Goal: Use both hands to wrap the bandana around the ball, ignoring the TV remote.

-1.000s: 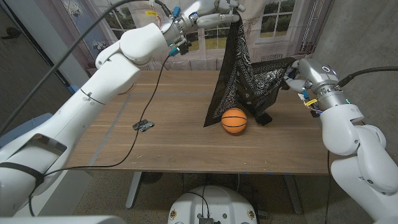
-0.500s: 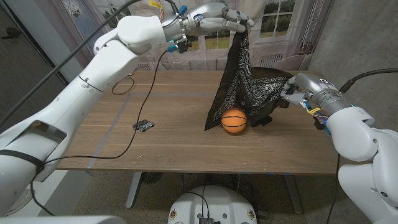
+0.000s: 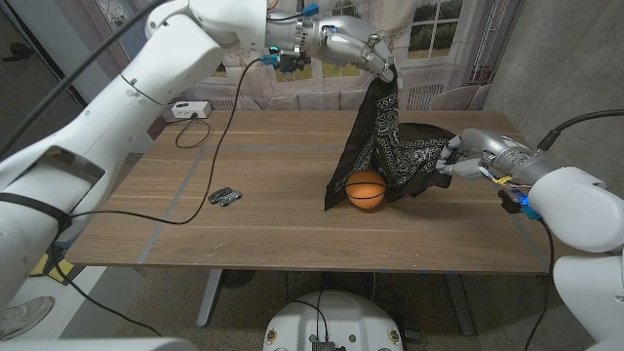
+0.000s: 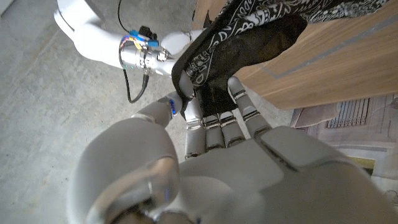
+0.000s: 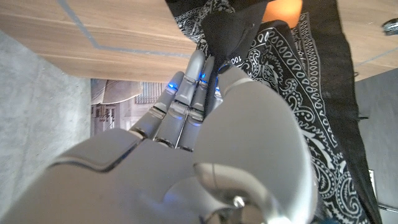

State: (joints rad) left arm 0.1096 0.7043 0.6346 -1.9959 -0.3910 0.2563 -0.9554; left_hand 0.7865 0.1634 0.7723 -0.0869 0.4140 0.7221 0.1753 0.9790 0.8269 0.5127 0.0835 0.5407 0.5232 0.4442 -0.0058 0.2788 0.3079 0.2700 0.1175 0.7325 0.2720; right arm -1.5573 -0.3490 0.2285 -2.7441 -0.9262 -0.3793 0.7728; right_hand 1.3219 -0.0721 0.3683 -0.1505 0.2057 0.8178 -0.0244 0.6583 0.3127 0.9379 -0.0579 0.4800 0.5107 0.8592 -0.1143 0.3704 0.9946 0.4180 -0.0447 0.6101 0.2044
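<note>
An orange ball (image 3: 367, 191) sits on the wooden table (image 3: 273, 166), right of the middle. A black bandana with white paisley print (image 3: 382, 136) hangs over its far side like a tent. My left hand (image 3: 363, 51) pinches one corner high above the ball. My right hand (image 3: 470, 156) grips another corner low over the table, right of the ball. In the left wrist view the cloth (image 4: 249, 31) runs up from my left hand (image 4: 217, 124). The right wrist view has the cloth (image 5: 298, 81) past my right hand (image 5: 199, 93), with the ball (image 5: 286, 9) beyond.
A small dark object (image 3: 223, 197) lies on the table's left half beside a black cable (image 3: 216, 146). A white power strip (image 3: 185, 109) sits at the far left edge. Windows and a wall stand behind the table.
My left hand has moved right and down with its corner. My right hand has come down toward the table with its corner. The bandana now hangs closer around the ball.
</note>
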